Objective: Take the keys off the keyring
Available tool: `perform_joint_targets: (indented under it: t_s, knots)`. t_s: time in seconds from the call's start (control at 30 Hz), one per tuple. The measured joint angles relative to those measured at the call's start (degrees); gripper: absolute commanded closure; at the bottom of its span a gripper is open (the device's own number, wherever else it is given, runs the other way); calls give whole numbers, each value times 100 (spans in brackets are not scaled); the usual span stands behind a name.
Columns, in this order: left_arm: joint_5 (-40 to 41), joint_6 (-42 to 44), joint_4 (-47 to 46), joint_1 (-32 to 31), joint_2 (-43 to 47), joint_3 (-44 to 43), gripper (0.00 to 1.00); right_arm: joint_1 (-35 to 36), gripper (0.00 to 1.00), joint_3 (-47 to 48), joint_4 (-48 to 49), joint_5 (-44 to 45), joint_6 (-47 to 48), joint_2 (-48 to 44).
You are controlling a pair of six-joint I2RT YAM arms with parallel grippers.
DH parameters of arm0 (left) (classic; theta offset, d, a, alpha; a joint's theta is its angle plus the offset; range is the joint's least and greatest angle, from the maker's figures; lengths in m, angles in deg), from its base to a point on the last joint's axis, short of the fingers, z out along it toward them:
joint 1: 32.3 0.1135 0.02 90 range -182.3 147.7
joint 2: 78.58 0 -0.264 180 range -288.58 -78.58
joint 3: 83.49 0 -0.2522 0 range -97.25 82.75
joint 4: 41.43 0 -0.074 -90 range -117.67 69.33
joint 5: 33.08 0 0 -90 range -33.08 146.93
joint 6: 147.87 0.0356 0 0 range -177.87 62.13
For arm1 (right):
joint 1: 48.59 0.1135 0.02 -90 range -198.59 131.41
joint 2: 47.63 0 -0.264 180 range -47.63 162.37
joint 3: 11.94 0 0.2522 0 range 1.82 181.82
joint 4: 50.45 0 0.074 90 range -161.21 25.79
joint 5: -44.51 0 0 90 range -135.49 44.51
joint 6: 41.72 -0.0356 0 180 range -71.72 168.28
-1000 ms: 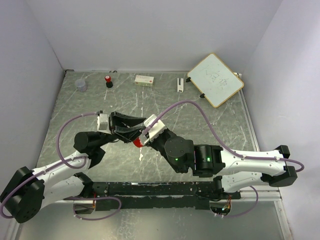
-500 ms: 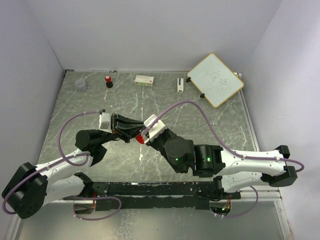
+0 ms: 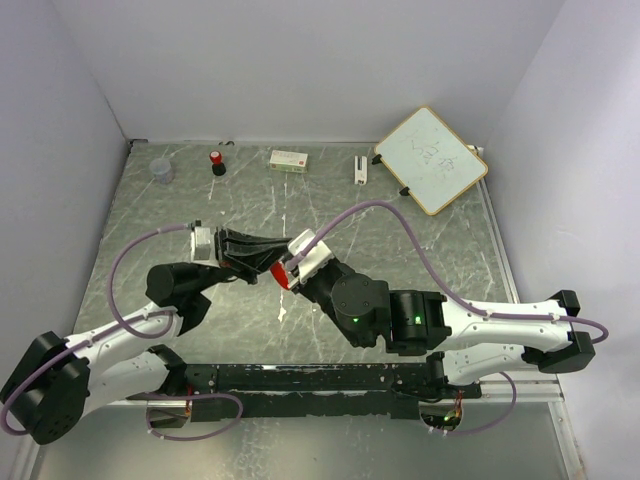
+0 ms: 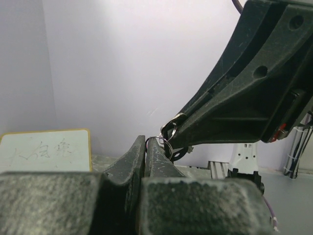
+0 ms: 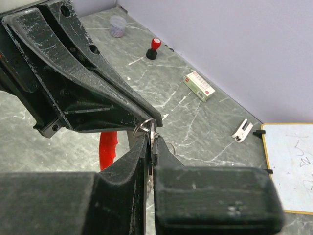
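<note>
Over the grey marbled tabletop (image 3: pixel 300 195), boxed by pale lilac walls (image 3: pixel 300 60), your left pincer (image 4: pixel 146 140) and right pincer (image 5: pixel 149 135) meet tip to tip, both clamped on the keyring (image 5: pixel 145 125), whose keys you cannot make out.

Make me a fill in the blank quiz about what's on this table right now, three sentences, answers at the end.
1. The left gripper and the right gripper meet tip to tip, both ___ on the keyring.
2. The whiteboard lies in the far ___ corner.
3. The small stamp stands left of the white box and has a ___ handle.
Answers: shut; right; red.
</note>
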Motion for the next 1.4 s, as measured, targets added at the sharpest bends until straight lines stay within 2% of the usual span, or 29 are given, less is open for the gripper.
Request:
perform_joint_targets:
  t_s: [0.27, 0.87, 1.27, 1.33, 1.4]
  knots:
    - [415, 59, 0, -2, 140, 70, 93, 13, 100, -57, 7, -4, -57, 0]
    - [691, -221, -422, -4, 50, 133, 93, 22, 100, -229, 42, -79, -245, -48]
    - [533, -1010, -767, -7, -199, 133, 93, 24, 100, -564, 225, 258, -308, -48]
    - [479, -1176, -828, -7, -280, 133, 88, 24, 100, -599, 219, 278, -345, -59]
    - [439, -1292, -839, -4, -339, 133, 75, 24, 100, -608, 162, 308, -400, -68]
